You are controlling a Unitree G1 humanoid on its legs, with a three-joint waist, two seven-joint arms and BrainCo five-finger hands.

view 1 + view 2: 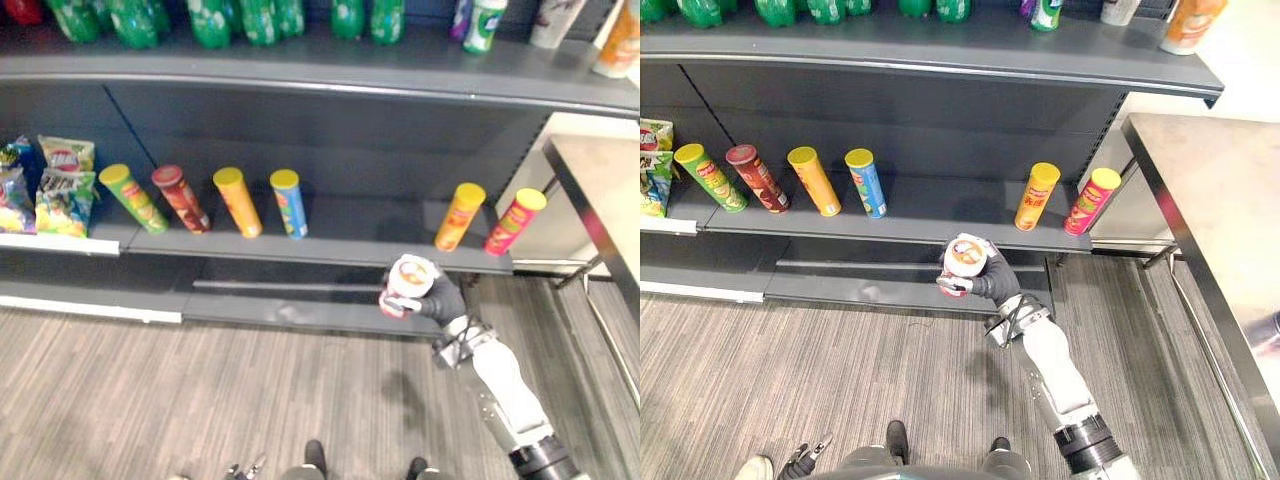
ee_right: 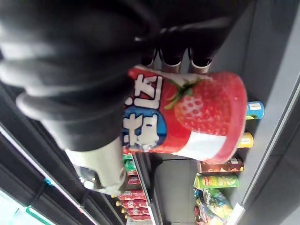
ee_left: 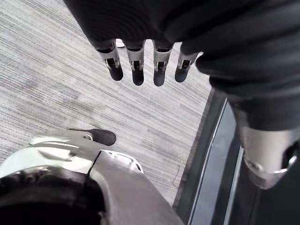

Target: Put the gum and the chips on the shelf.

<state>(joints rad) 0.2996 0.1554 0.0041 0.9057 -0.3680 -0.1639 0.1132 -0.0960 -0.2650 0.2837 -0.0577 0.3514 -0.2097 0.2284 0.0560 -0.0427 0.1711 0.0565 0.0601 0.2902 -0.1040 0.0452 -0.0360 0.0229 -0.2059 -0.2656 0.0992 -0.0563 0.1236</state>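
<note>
Six chip cans (image 1: 287,203) lean along the grey shelf (image 1: 370,226) across mid-frame with a gap right of centre, and just below that gap the right hand (image 1: 441,298) curls fingers and thumb round the strawberry gum tub (image 1: 410,281), seemingly poised to stand it there, while the left hand (image 3: 136,65) hangs straight-fingered above the floor (image 3: 56,70).
</note>
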